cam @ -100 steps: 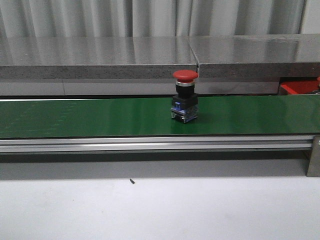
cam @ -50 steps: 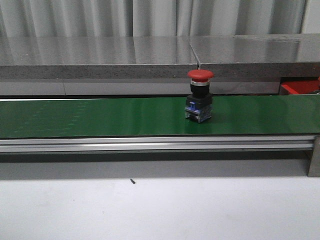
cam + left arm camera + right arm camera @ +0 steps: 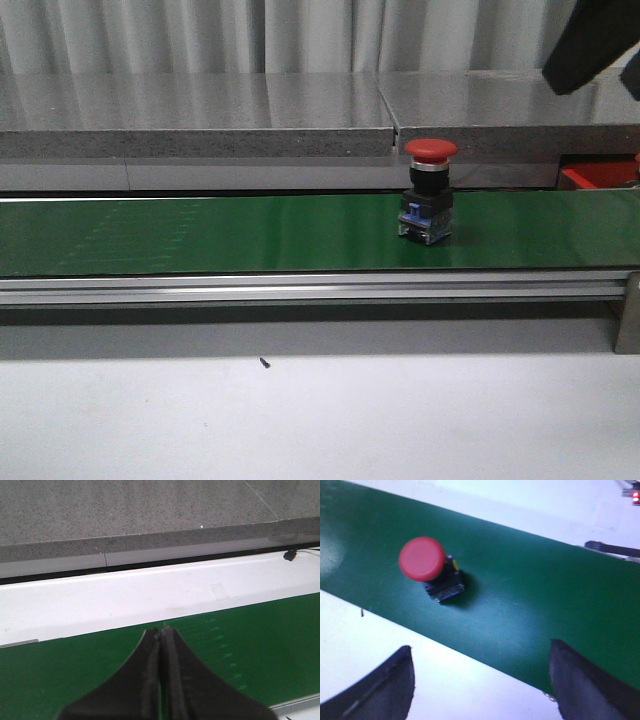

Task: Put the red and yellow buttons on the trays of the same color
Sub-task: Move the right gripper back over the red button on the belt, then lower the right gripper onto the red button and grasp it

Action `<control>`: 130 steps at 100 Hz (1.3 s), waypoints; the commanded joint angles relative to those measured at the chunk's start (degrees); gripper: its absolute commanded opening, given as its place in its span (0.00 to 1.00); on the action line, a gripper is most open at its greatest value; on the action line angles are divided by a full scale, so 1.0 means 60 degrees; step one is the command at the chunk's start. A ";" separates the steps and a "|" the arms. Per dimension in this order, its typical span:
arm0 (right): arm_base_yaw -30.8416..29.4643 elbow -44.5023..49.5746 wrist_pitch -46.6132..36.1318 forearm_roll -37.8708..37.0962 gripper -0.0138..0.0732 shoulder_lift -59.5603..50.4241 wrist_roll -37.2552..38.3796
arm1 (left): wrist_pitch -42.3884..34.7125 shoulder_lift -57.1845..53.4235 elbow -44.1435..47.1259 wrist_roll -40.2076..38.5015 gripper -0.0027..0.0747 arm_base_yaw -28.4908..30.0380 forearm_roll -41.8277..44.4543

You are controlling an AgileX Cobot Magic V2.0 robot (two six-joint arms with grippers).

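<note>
right gripper (image 3: pixel 480 680): jaws wide, empty, above belt
left gripper (image 3: pixel 161 680): jaws pressed together, idle
red button (image 3: pixel 428 203): upright on green belt (image 3: pixel 200 235), unpicked
red tray (image 3: pixel 597 176): far right, partly visible
progress: nothing visibly placed

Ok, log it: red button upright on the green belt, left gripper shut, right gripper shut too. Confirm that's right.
One error: the right gripper is open, its fingers spread wide apart in the right wrist view. The rest holds: the red button stands upright on the green belt, and the left gripper is shut.
</note>
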 commanded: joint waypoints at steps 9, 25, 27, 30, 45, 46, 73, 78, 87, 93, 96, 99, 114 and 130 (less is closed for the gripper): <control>0.0374 -0.1443 0.0688 0.0046 0.80 0.0905 -0.0247 | -0.0698 -0.0070 -0.0278 -0.0005 0.01 -0.0062 -0.0190; 0.0702 -0.2418 0.1660 -0.0025 0.80 0.1967 -0.0976 | -0.0698 -0.0070 -0.0278 -0.0005 0.01 -0.0062 -0.0190; 0.0727 -0.2510 0.1734 -0.0063 0.80 0.2085 -0.1031 | -0.0698 -0.0070 -0.0278 -0.0005 0.01 -0.0062 -0.0190; 0.0777 -0.2622 0.1792 -0.0136 0.80 0.2236 -0.1065 | -0.0698 -0.0070 -0.0278 -0.0005 0.01 -0.0062 -0.0190; 0.0847 -0.2994 0.1628 -0.0366 0.80 0.2866 -0.1074 | -0.0698 -0.0070 -0.0278 -0.0005 0.01 -0.0062 -0.0190; 0.0847 -0.3004 0.1613 -0.0366 0.80 0.2916 -0.1074 | -0.0698 -0.0070 -0.0278 -0.0005 0.01 -0.0062 -0.0190; 0.0847 -0.3180 0.1140 -0.0359 0.80 0.3589 -0.1146 | -0.0721 -0.0070 -0.0278 -0.0005 0.01 -0.0062 -0.0190; 0.0847 -0.3180 0.0934 -0.0346 0.79 0.3652 -0.1146 | -0.0744 -0.0070 -0.0278 -0.0005 0.01 -0.0062 -0.0190; 0.0847 -0.3180 0.0629 -0.0297 0.70 0.3689 -0.1146 | -0.0771 -0.0070 -0.0278 -0.0005 0.01 -0.0062 -0.0190; 0.0847 -0.3180 0.0565 -0.0297 0.60 0.3689 -0.1146 | -0.0812 -0.0070 -0.0278 -0.0005 0.01 -0.0062 -0.0190; 0.0847 -0.3180 0.0565 -0.0297 0.55 0.3689 -0.1146 | -0.0831 -0.0070 -0.0278 -0.0005 0.01 -0.0062 -0.0190; 0.0847 -0.3180 0.0565 -0.0297 0.50 0.3689 -0.1146 | -0.0852 -0.0070 -0.0278 -0.0005 0.01 -0.0062 -0.0190; 0.0838 -0.3180 0.0621 -0.0297 0.24 0.3680 -0.1146 | -0.0869 -0.0070 -0.0278 -0.0005 0.01 -0.0062 -0.0190; 0.0733 -0.3157 0.0587 -0.0283 0.19 0.3308 -0.1146 | -0.0869 -0.0070 -0.0278 -0.0005 0.01 -0.0062 -0.0190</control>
